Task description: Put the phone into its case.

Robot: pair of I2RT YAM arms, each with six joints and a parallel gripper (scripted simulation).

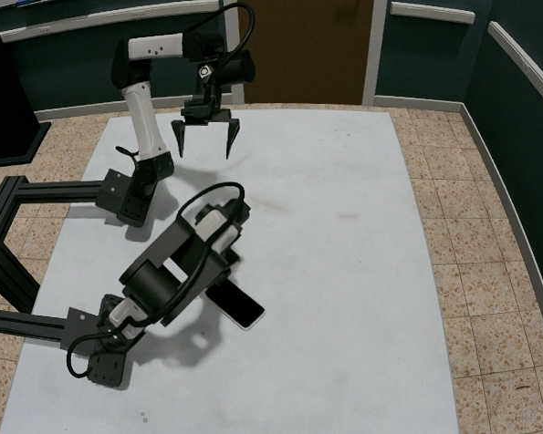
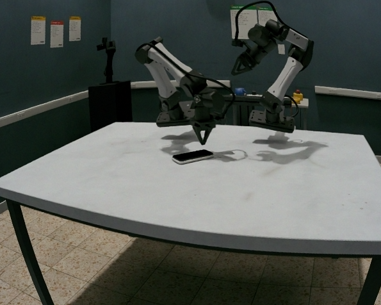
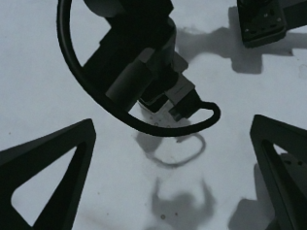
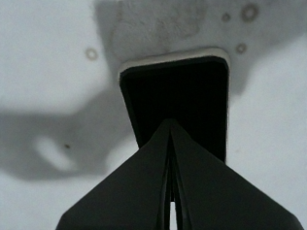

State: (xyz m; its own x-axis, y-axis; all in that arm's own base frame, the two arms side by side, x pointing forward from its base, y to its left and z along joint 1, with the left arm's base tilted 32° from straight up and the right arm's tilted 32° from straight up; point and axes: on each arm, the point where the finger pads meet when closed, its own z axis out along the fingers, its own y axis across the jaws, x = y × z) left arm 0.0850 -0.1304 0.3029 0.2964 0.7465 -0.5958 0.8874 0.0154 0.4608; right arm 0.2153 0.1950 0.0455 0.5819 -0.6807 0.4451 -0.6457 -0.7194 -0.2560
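Observation:
The black phone (image 1: 236, 301) (image 2: 193, 154) (image 4: 180, 96) lies face up in the white case (image 2: 192, 159) (image 4: 170, 58) on the table. White rim shows along its far end and one side in the right wrist view; I cannot tell whether it is seated fully. My right gripper (image 2: 202, 143) (image 4: 170, 127) is shut and empty, pointing down above the phone's end nearer the arm bases. Its own arm hides its tips in the top view. My left gripper (image 1: 204, 157) (image 2: 234, 73) is wide open and empty, high above the table, away from the phone.
The right arm (image 1: 157, 280) (image 3: 141, 57) stands over the phone, hiding most of it in the left wrist view. Its cable (image 1: 201, 261) (image 3: 146, 128) loops out beside it. The left arm (image 1: 142, 111) stands beside it. Both bases are on a dark frame (image 1: 58, 192) at one table edge.

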